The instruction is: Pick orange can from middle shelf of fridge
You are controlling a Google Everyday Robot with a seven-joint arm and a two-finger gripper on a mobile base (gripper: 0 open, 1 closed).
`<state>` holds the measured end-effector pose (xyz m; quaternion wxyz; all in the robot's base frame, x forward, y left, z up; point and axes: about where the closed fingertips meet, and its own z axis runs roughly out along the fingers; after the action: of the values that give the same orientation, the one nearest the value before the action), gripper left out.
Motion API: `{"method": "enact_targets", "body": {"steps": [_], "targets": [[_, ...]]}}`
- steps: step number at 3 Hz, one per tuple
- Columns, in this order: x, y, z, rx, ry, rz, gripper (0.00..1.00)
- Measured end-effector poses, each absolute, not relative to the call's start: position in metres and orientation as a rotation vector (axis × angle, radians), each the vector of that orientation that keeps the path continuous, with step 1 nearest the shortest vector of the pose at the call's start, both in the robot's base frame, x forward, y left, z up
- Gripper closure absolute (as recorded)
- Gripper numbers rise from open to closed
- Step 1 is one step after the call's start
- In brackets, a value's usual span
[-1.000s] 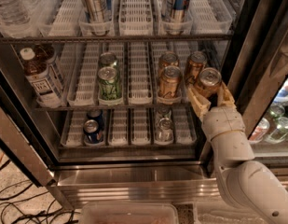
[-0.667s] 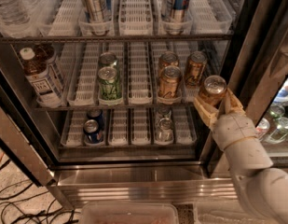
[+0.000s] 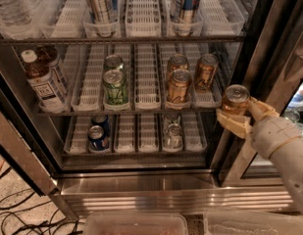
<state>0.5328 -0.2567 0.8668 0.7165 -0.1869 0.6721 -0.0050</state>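
Note:
My gripper (image 3: pixel 239 115) is at the right, just outside the fridge (image 3: pixel 141 180) opening, shut on an orange can (image 3: pixel 235 100) held upright in front of the door frame. Three more orange cans stand on the middle shelf (image 3: pixel 146 104): one at the front (image 3: pixel 178 85), one behind it (image 3: pixel 177 62) and one in the right lane (image 3: pixel 206 72). All sit in white lane trays.
Two green cans (image 3: pixel 115 86) stand left of centre on the middle shelf, bottles (image 3: pixel 43 84) at its far left. Blue cans (image 3: pixel 98 135) and silver cans (image 3: pixel 173 133) sit on the lower shelf, tall cans (image 3: pixel 101 4) above. The dark door frame (image 3: pixel 268 48) is right beside my arm.
My gripper has drawn the orange can out of the right lane of the middle shelf, moving right and toward the camera, past the door frame.

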Motion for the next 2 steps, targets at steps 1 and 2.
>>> {"method": "enact_targets", "body": {"steps": [1, 2], "targets": [[0.531, -0.249, 0.875, -0.526, 1.541, 0.053, 1.00], [0.522, -0.233, 0.868, -0.593, 1.542, 0.109, 1.00]]}}
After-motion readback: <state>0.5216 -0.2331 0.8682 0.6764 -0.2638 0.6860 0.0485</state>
